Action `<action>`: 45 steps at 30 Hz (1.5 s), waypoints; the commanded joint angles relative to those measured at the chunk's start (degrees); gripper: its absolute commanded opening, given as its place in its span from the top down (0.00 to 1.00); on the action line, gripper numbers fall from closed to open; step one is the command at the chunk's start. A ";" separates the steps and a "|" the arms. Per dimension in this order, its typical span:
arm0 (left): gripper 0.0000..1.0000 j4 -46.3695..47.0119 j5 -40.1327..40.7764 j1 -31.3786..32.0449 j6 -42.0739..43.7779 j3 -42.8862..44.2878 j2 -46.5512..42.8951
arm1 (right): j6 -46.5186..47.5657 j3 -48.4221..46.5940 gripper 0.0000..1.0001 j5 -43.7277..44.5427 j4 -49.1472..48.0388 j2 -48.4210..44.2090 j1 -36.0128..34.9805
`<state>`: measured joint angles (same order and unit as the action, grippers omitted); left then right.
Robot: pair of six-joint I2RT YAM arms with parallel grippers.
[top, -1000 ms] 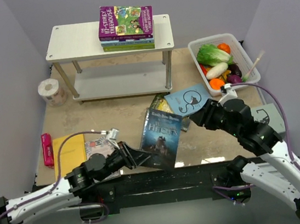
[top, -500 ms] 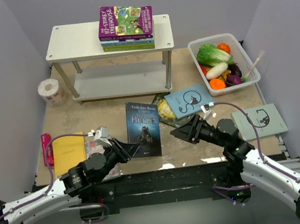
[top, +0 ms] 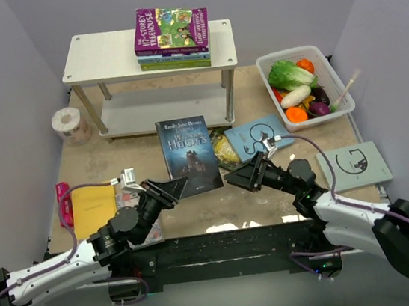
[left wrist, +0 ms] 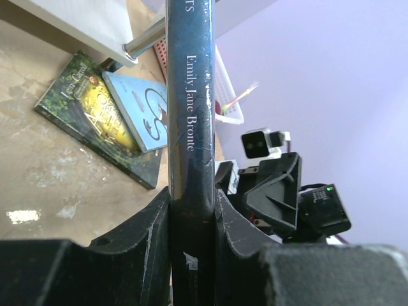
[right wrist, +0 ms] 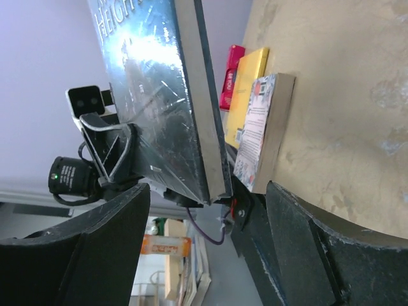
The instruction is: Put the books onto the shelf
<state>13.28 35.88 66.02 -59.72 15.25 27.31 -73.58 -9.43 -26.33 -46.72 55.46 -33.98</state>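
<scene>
My left gripper is shut on the lower corner of a dark grey book and holds it up on edge above the table. In the left wrist view its spine runs between my fingers. My right gripper stands open just right of that book. In the right wrist view the book's corner hangs between the spread jaws without touching them. The shelf stands at the back with a stack of books on its top board. More books lie flat: light-blue, grey-green, yellow.
A white basket of vegetables stands at the back right. A paper roll sits left of the shelf. A red case lies by the yellow book. A green-and-yellow book lies under the light-blue one, and a floral book beside the yellow.
My right gripper has opened, and its arm has dropped low and swung left towards the book. My left gripper has carried the dark book up and farther back, standing it more upright.
</scene>
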 commanded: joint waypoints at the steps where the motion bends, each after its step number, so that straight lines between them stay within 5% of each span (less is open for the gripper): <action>1: 1.00 17.30 2.97 -0.01 0.22 3.21 1.77 | -5.34 -1.19 0.23 -3.29 -20.06 6.93 -0.30; 15: 1.00 36.81 -2.03 -0.54 -1.26 0.50 16.89 | -6.57 -7.26 0.28 -0.39 -30.52 21.15 -3.55; 16: 1.00 38.47 -2.48 -0.54 -1.97 0.05 17.51 | -8.32 -7.79 0.32 -0.04 -33.06 23.18 -3.55; 21: 1.00 37.18 -6.77 -0.54 -3.82 -0.57 20.06 | -16.85 -9.45 0.93 -1.69 -55.41 35.58 -3.55; 23: 0.98 33.58 -8.18 -0.63 -1.90 -0.30 18.41 | -17.29 -11.83 1.00 -5.20 -55.41 36.91 -3.55; 25: 0.73 26.24 -8.72 -0.80 -0.58 0.22 15.77 | -18.61 -12.36 1.00 -7.50 -55.24 36.82 -3.29; 27: 0.41 18.75 -6.89 -1.42 -0.30 0.57 9.80 | -18.97 -12.89 1.00 -12.22 -51.82 35.33 -2.51; 33: 0.09 1.52 -8.71 -7.90 -0.66 -3.99 -10.15 | -12.32 -14.38 1.00 -26.30 -27.94 22.11 1.54; 38: 0.05 -5.10 -11.44 -10.38 1.54 -4.43 -18.69 | 10.87 -24.29 1.00 -30.97 20.71 7.13 4.09; 45: 0.09 1.39 -16.71 -10.38 3.56 -5.49 -16.68 | 28.65 -37.58 1.00 -34.75 50.57 1.32 4.09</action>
<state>11.09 23.55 55.88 -59.33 10.35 9.04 -59.88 -39.79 -55.75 -15.00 59.77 -29.91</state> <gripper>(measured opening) 0.926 0.281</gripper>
